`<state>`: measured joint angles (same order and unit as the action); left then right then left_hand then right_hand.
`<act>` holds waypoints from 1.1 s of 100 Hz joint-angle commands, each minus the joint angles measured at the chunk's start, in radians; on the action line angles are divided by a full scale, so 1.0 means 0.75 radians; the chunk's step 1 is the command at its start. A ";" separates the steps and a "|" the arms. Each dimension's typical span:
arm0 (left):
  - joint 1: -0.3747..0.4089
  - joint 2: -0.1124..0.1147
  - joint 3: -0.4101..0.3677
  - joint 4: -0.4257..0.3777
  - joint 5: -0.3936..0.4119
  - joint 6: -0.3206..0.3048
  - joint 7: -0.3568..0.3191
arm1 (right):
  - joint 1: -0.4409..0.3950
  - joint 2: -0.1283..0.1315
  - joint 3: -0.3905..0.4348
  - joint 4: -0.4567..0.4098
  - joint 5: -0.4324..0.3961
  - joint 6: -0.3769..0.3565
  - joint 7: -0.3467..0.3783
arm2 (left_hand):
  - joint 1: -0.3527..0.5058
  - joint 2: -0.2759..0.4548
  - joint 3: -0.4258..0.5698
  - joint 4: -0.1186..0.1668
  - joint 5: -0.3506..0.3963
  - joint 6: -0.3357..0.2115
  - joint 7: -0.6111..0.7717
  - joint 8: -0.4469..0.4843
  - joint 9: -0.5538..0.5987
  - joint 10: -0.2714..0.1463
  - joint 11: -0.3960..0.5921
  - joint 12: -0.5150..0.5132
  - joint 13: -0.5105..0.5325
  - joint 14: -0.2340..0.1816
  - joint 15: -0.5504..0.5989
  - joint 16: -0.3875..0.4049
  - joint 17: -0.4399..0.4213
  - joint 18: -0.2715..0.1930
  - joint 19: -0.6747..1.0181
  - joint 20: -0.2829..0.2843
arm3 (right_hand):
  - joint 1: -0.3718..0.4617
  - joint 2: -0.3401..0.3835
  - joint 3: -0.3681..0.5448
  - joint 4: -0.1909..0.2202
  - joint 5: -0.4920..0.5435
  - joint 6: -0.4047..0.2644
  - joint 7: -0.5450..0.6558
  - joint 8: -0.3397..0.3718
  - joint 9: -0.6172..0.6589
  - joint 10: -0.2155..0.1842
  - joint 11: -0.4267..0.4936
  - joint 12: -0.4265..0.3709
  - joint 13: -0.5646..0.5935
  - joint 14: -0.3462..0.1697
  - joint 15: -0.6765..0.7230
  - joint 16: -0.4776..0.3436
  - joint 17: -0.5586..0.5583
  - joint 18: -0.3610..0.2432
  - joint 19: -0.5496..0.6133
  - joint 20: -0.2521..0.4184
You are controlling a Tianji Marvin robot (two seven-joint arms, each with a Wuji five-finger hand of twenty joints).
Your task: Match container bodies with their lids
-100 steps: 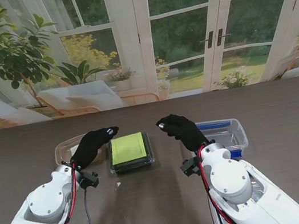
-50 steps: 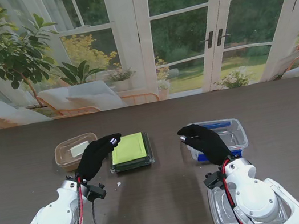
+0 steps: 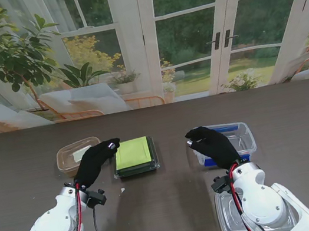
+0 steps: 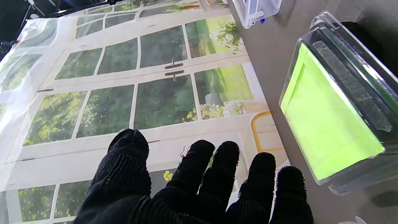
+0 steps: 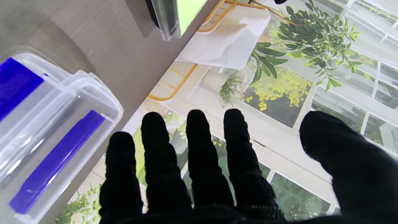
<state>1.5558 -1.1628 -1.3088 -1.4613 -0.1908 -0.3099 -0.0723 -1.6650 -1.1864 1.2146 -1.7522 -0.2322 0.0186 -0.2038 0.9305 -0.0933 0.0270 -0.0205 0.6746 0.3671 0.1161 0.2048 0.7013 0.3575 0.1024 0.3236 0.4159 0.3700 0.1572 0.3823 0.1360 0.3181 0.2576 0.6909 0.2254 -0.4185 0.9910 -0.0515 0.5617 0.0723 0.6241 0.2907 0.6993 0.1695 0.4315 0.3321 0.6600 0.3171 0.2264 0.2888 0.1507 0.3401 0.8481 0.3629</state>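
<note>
Desk (image 3: 171, 208): dark matt woodgrain. Fingers (image 4: 199, 174): black knit cloth, fuzzy. Green-lidded container (image 3: 134, 155): glossy clear plastic. Blue-clipped container (image 3: 243, 136): translucent smooth plastic. Arm shells (image 3: 52, 229): glossy white plastic.

Bare table (image 3: 178, 183) lane between green-lidded box (image 3: 134, 155) and blue-clipped tub (image 3: 231, 141).

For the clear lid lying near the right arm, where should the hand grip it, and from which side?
Judging from its pose, the clear lid lies flat, so its thin rim is the only hold. The forearm covers its right half, so pinching the exposed left edge with the right hand looks best.
</note>
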 commanded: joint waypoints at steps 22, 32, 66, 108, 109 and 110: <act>-0.057 -0.008 0.038 0.016 0.020 0.007 -0.033 | -0.033 0.022 0.027 -0.023 -0.140 -0.045 0.042 | 0.012 -0.014 0.027 0.034 -0.015 -0.035 -0.013 0.011 -0.013 -0.028 -0.005 0.011 -0.012 -0.006 -0.016 -0.001 -0.009 -0.031 -0.016 0.018 | -0.025 -0.072 -0.015 -0.024 -0.009 -0.033 0.014 0.019 -0.030 -0.031 0.040 0.027 0.026 -0.053 0.016 0.019 0.089 -0.046 0.039 0.040; -0.049 -0.007 0.036 0.020 0.053 0.011 -0.020 | -0.029 0.033 0.032 -0.015 -0.205 -0.051 0.057 | 0.008 -0.010 0.030 0.033 -0.012 -0.038 -0.013 0.012 -0.007 -0.028 -0.004 0.011 -0.011 -0.003 -0.017 -0.001 -0.013 -0.030 -0.019 0.018 | -0.023 -0.101 -0.016 -0.023 -0.017 -0.044 0.019 0.025 -0.048 -0.043 0.060 0.043 0.022 -0.067 0.020 0.020 0.085 -0.057 0.037 0.040; -0.105 -0.008 0.068 0.107 0.022 0.001 -0.067 | 0.043 0.072 0.044 0.081 -0.429 -0.078 0.119 | 0.016 -0.002 0.044 0.028 0.005 -0.035 -0.012 0.011 0.005 -0.021 -0.003 0.011 -0.016 -0.005 -0.024 -0.005 -0.027 -0.035 -0.033 0.008 | 0.028 -0.227 -0.032 -0.037 -0.053 -0.063 0.035 0.050 -0.137 -0.068 0.111 0.087 -0.020 -0.117 0.036 0.031 0.054 -0.106 0.009 0.034; -0.087 0.001 0.052 0.092 0.039 0.030 -0.091 | 0.220 0.131 -0.008 0.290 -0.687 -0.126 0.255 | 0.013 0.011 0.041 0.022 0.015 -0.040 -0.011 0.010 0.015 -0.018 -0.001 0.012 -0.016 -0.004 -0.029 -0.010 -0.033 -0.036 -0.043 -0.006 | 0.095 -0.407 0.053 -0.081 -0.172 -0.047 0.079 0.087 -0.328 -0.115 0.216 0.150 -0.107 -0.197 0.041 0.022 0.028 -0.185 -0.035 0.029; -0.087 0.001 0.052 0.092 0.038 0.030 -0.091 | 0.223 0.132 -0.010 0.295 -0.692 -0.126 0.257 | 0.014 0.011 0.041 0.022 0.015 -0.038 -0.011 0.010 0.014 -0.016 -0.002 0.012 -0.015 -0.003 -0.029 -0.010 -0.033 -0.036 -0.043 -0.006 | 0.097 -0.413 0.056 -0.082 -0.178 -0.047 0.079 0.087 -0.334 -0.118 0.217 0.151 -0.113 -0.198 0.039 0.021 0.025 -0.187 -0.037 0.029; -0.087 0.002 0.052 0.091 0.037 0.030 -0.092 | 0.226 0.133 -0.012 0.300 -0.696 -0.127 0.258 | 0.013 0.012 0.041 0.022 0.014 -0.037 -0.011 0.010 0.014 -0.018 -0.002 0.012 -0.015 -0.004 -0.029 -0.010 -0.034 -0.037 -0.044 -0.007 | 0.098 -0.417 0.058 -0.083 -0.180 -0.047 0.079 0.087 -0.336 -0.118 0.219 0.152 -0.115 -0.200 0.039 0.021 0.024 -0.188 -0.038 0.029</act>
<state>1.4862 -1.1614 -1.2681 -1.3861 -0.1579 -0.2906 -0.1228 -1.5022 -1.0925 1.2110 -1.5454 -0.7392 -0.0717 -0.0324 0.9299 -0.0928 0.0523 -0.0205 0.6755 0.3667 0.1161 0.2062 0.7013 0.3569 0.1007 0.3236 0.4155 0.3706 0.1541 0.3823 0.1212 0.3174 0.2454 0.6909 0.2889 -0.6731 1.0022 -0.0819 0.4706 0.0441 0.6782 0.3313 0.4976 0.1175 0.5834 0.4257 0.6039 0.1929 0.2580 0.3054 0.2906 0.2392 0.8454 0.3634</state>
